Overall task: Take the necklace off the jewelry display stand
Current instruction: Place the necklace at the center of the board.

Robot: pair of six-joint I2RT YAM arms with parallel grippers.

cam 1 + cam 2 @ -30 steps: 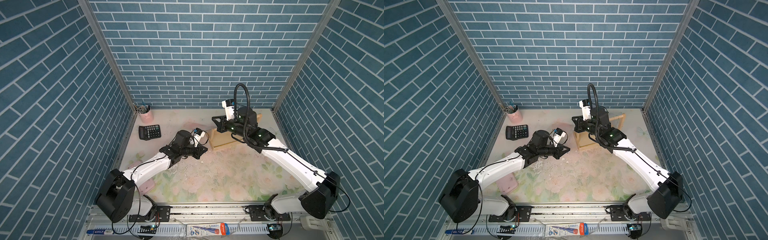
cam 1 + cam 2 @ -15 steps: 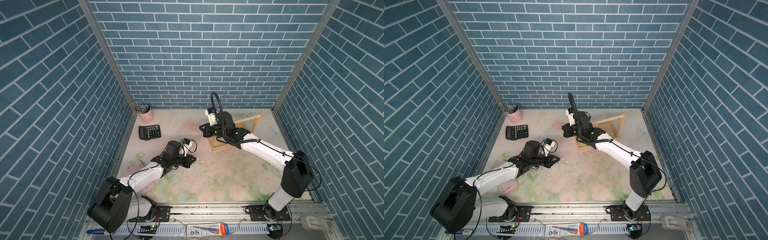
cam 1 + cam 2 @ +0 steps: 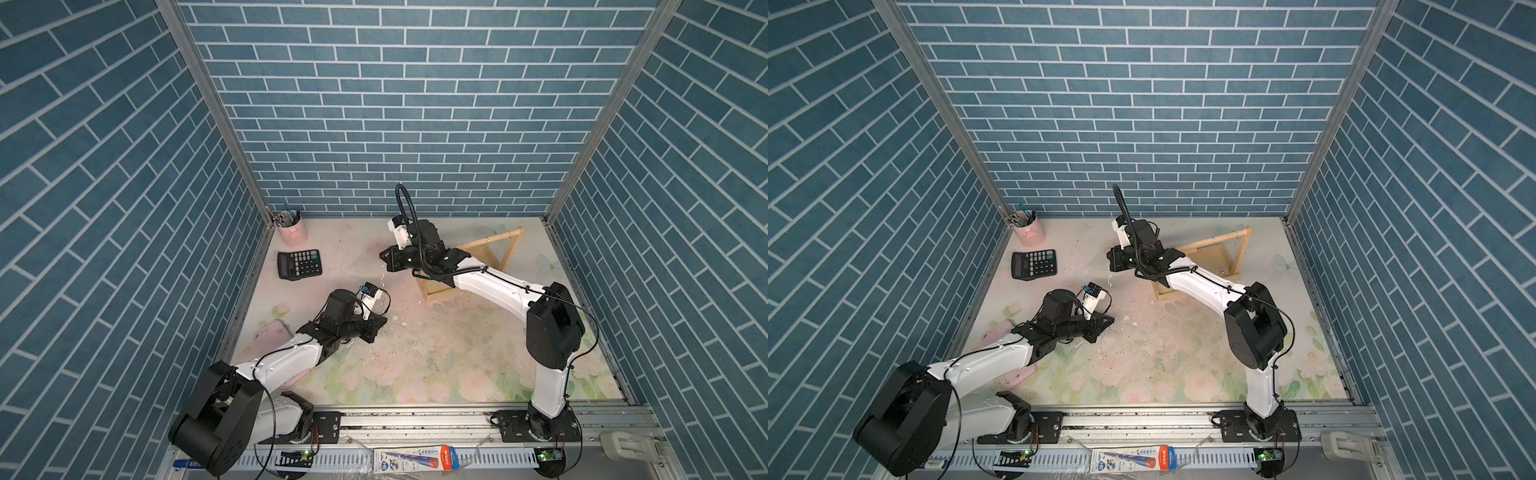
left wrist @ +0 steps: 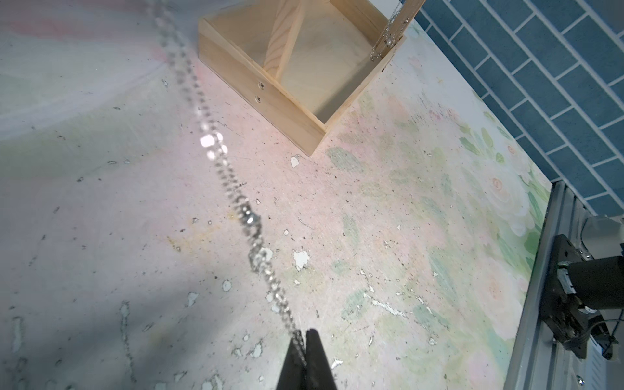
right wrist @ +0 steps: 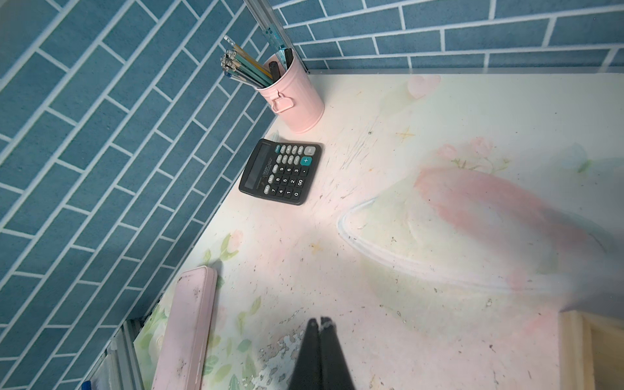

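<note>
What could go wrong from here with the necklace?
1. The thin silver chain necklace runs straight between the shut left gripper and the shut right gripper; pulling apart could snap or drop it.
2. The right arm lies across the pale wooden jewelry display stand, where a second chain hangs; it could snag that.

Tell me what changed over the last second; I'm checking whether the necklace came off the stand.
The left gripper drew back toward the front-left of the table. The right gripper swung left, away from the jewelry display stand, so the necklace now stretches between them, clear of the rack. Both kept their fingers shut on it. Stand, calculator and pencil cup did not move.
</note>
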